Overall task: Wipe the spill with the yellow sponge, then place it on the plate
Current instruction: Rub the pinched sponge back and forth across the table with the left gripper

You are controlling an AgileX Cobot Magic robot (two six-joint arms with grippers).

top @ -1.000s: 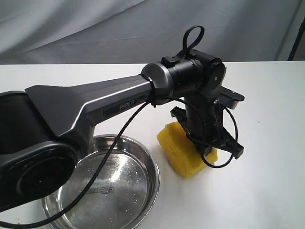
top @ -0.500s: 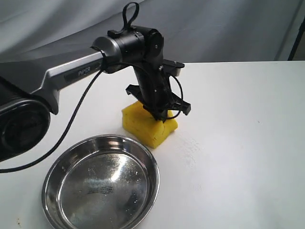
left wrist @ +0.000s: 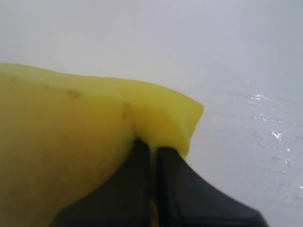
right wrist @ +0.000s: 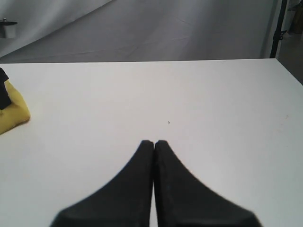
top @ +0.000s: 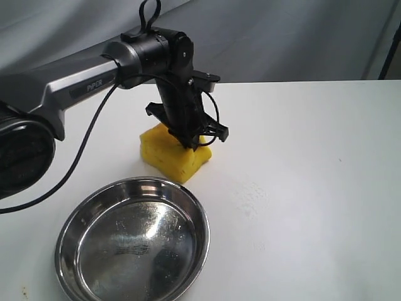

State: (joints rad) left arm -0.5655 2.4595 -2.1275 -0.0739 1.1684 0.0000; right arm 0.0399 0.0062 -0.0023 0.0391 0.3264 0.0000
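The yellow sponge (top: 168,152) rests on the white table, just beyond the far rim of the steel plate (top: 81,216). My left gripper (top: 193,141) comes down on it from above and is shut on its right-hand end. In the left wrist view the two black fingers pinch a fold of the yellow sponge (left wrist: 66,137), with my left gripper (left wrist: 152,147) pressed into the foam. No amber spill shows; only faint wet specks (top: 250,191) lie right of the sponge. My right gripper (right wrist: 154,143) is shut and empty over bare table, with the sponge's edge (right wrist: 12,113) far off.
The plate's bowl holds nothing. A grey cloth backdrop (top: 282,37) hangs behind the table's far edge. The left arm's black cable (top: 94,135) loops down over the table toward the plate. A dark stand pole (right wrist: 280,26) rises past the table's far corner.
The left arm has dragged the sponge leftward across the table, from right of the plate to behind it. Faint wet streaks now show where the sponge was.
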